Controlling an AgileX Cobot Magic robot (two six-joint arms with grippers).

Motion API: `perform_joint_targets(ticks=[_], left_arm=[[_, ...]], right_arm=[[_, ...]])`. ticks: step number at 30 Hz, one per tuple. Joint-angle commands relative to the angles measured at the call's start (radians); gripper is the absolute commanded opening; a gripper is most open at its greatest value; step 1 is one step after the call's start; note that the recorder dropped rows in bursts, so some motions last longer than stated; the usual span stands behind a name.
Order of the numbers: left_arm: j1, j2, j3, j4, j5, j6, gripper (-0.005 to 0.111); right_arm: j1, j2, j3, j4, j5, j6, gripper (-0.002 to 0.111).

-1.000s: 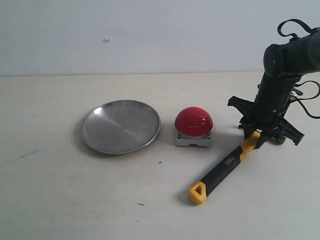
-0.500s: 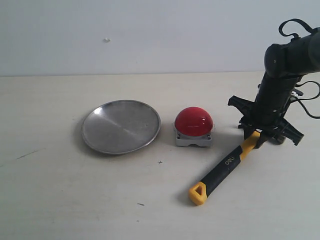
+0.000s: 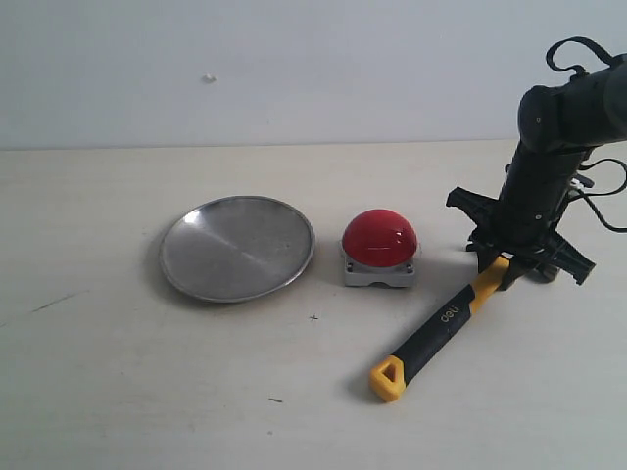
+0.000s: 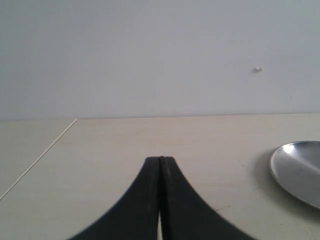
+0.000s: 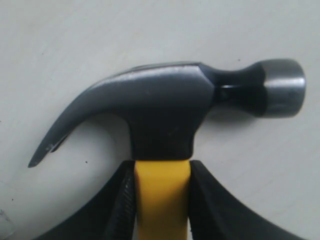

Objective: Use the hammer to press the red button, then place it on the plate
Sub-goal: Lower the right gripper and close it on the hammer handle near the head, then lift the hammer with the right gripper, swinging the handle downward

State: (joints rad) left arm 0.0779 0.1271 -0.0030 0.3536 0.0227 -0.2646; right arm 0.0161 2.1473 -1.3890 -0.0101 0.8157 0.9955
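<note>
The hammer lies on the table at the right, its yellow looped end toward the front and its head under my right arm. My right gripper is shut on the hammer's yellow neck, just below the dark steel head; both fingers press the neck's sides. The red button sits on its grey base left of that gripper. The steel plate lies further left and shows at the edge of the left wrist view. My left gripper is shut on nothing, away from everything.
A pale wall rises behind the table. Cables loop off the right arm near the view's right edge. A table seam runs beside the left gripper.
</note>
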Motion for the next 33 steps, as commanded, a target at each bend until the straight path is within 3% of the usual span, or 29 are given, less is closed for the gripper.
perform_joint_targets(ticks=[1,14,24,33], left_arm=[[0.004,-0.004,0.003,-0.010,-0.001,0.000,0.000],[0.004,-0.004,0.003,-0.010,-0.001,0.000,0.000],[0.004,-0.004,0.003,-0.010,-0.001,0.000,0.000],[0.004,-0.004,0.003,-0.010,-0.001,0.000,0.000]], right_arm=[[-0.004,0.030,0.005,0.010,-0.028,-0.005,0.000],[-0.004,0.030,0.005,0.010,-0.153,-0.017,0.000],[-0.004,0.030,0.005,0.010,-0.060,-0.360,0.000],[-0.004,0.030,0.005,-0.058,0.006,-0.533,0.000]])
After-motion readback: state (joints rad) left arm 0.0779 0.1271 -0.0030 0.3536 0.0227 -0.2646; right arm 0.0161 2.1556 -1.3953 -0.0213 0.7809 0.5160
